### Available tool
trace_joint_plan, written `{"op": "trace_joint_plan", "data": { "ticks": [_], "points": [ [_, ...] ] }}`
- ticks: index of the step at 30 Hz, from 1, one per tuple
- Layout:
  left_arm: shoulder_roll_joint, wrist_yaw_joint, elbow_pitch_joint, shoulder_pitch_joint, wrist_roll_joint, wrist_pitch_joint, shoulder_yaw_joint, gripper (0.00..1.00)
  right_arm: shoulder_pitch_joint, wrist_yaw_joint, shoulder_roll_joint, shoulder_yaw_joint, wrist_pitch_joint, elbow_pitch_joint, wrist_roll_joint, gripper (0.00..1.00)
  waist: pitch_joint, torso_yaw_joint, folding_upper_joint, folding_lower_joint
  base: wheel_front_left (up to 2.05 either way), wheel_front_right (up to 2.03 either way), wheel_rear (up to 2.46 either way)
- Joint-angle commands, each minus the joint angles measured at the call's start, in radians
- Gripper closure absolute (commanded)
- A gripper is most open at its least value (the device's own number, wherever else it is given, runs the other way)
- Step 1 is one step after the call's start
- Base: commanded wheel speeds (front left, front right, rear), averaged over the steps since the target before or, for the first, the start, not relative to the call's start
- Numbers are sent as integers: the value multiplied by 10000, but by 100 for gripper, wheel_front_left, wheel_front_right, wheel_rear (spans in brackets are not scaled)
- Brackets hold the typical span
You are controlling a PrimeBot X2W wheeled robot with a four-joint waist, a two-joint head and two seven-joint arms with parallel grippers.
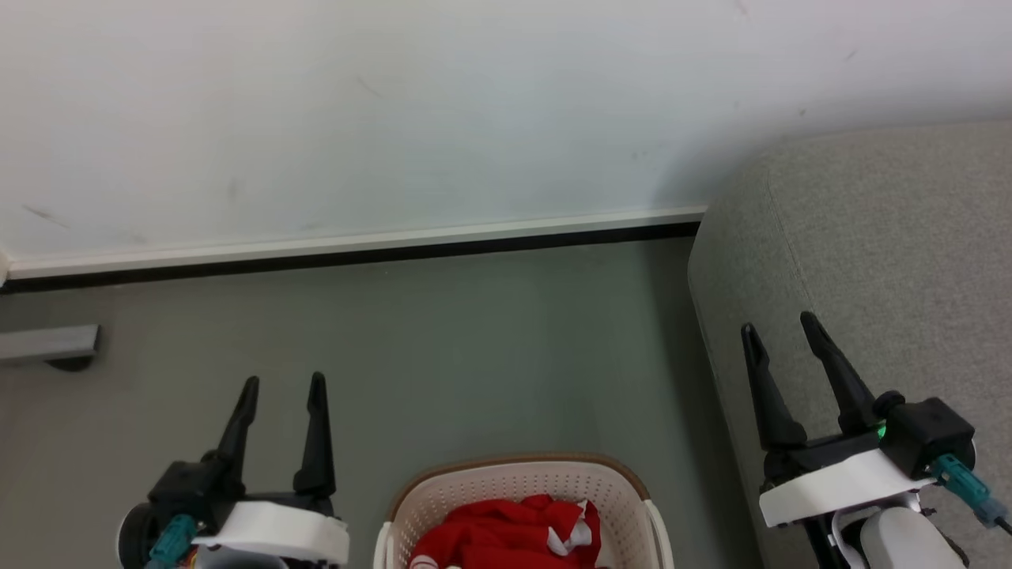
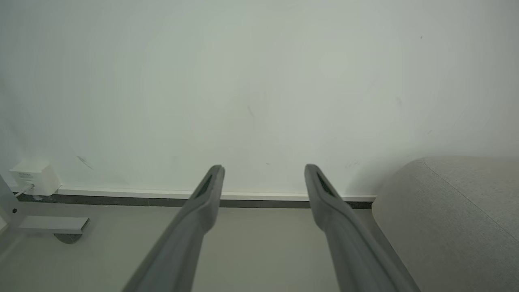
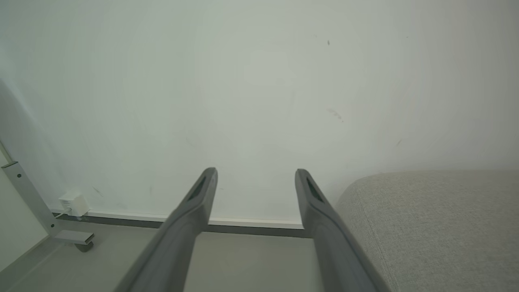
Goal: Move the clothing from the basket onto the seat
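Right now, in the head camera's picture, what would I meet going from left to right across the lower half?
Grey metal foot → left gripper → basket holding the clothing → right gripper.

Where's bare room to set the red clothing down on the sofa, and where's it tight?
Bare: the seat from the wall down to the right gripper; the floor between baseboard, basket and seat. Crowded: inside the basket, clothing heaped.
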Motion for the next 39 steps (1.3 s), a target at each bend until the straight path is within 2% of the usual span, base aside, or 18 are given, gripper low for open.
{"op": "trace_joint_plan", "data": {
  "ticks": [1,10,22,28,36,39],
  "points": [
    [33,-61,45,-155,81,-11,8,0,-173,-21,-66,-29,-34,-71,51,0,357,-124,0,-1,0,0,0],
    [35,-416,464,-1113,265,-10,-200,0,-1039,-21,-147,-110,-34,-372,559,0,1551,-248,0,-1,0,0,0],
    [38,-1118,1624,-2612,485,-9,-643,0,-2244,-21,-407,-503,-34,-761,515,0,3301,-267,0,-1,0,0,0],
    [52,-1283,2369,-3419,613,-9,-995,0,-2945,-21,-432,-778,-34,-949,535,0,4227,-311,0,-1,0,0,0],
    [127,-1380,4062,-4505,514,-9,-1881,0,-3909,-21,-525,-1074,-34,-1064,513,0,5303,-278,0,-1,0,0,0],
    [112,-1384,5039,-5097,172,-9,-2678,0,-4242,-21,-518,-1137,-34,-1149,464,0,5678,-275,0,-1,0,0,0]
  ]
}}
